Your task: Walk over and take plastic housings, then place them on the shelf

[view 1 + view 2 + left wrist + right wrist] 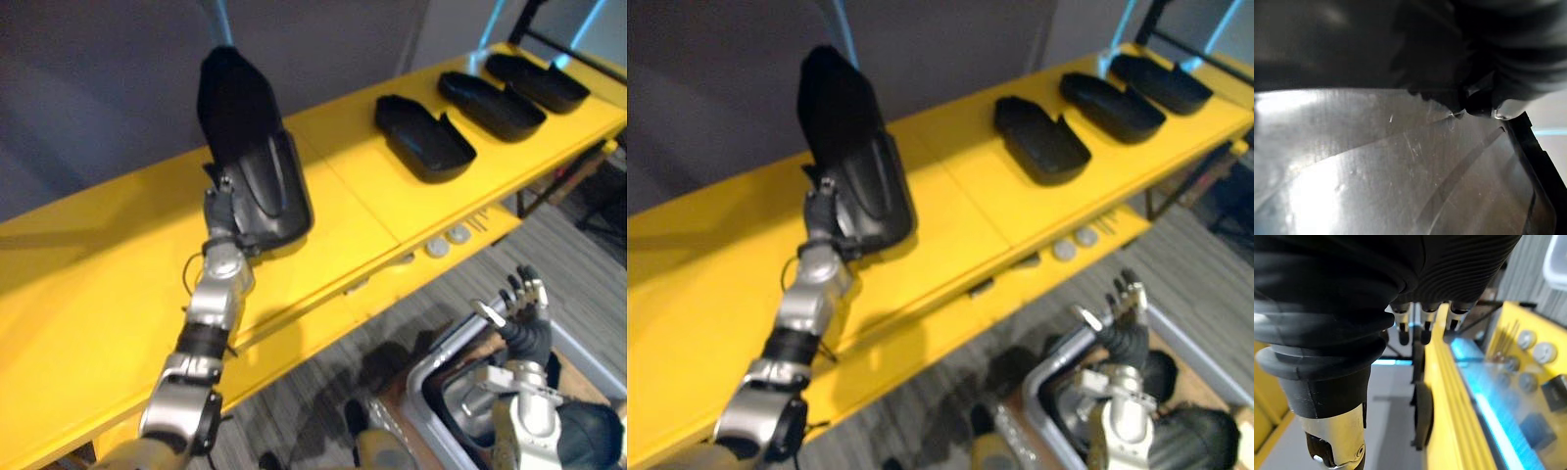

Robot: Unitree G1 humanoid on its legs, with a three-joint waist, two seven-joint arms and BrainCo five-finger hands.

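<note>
Left hand clamps lower edge of black plastic housing, upright at upper centre-left over yellow shelf; contact with shelf unclear. Three more housings lie upper right. Right hand, lower right, fingers straight, empty, above grey bin.

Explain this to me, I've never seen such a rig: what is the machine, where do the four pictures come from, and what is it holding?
It is a two-legged humanoid robot. Two pictures come from its head cameras, looking down; the other two come from cameras on its wrists. Its left hand grips a black plastic housing, upright at the yellow shelf, where three more housings lie. Its right hand is held open, above a grey bin.
</note>
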